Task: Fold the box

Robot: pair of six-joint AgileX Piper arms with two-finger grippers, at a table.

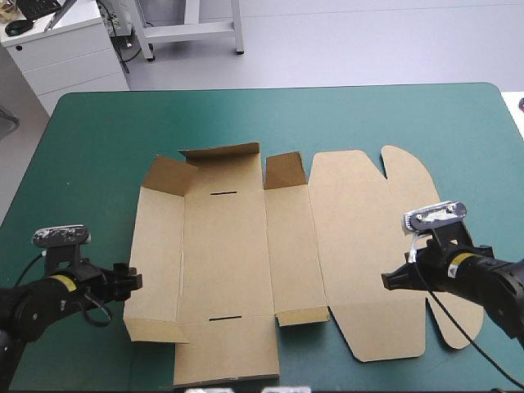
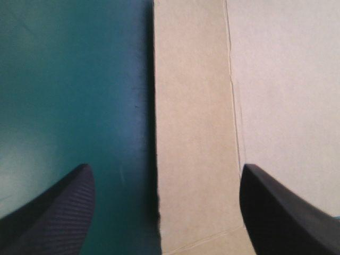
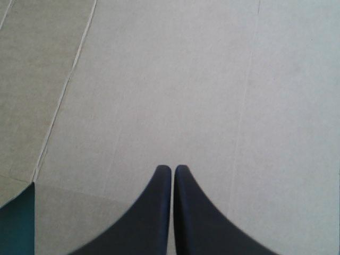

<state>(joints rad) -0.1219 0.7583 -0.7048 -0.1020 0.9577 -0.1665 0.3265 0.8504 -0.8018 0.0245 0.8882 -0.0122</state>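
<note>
The brown box (image 1: 229,254) lies as a cut sheet in the middle of the teal-green table, its lid panel (image 1: 368,237) flat to the right. At the far side, three short flaps (image 1: 219,151) stand tilted up. My left gripper (image 1: 135,281) is open at the sheet's left edge. In the left wrist view the gripper (image 2: 166,167) straddles that edge, one finger over the cover and one over the box's side strip (image 2: 196,133). My right gripper (image 1: 385,281) is shut and well above the lid panel. In the right wrist view its joined tips (image 3: 173,167) point across plain board (image 3: 175,79).
Bare teal-green cover (image 1: 98,139) lies left of the box and beyond its far flaps. The sheet's near flap (image 1: 225,356) reaches almost to the table's near edge. A rounded lid tab (image 1: 454,327) lies under the right arm.
</note>
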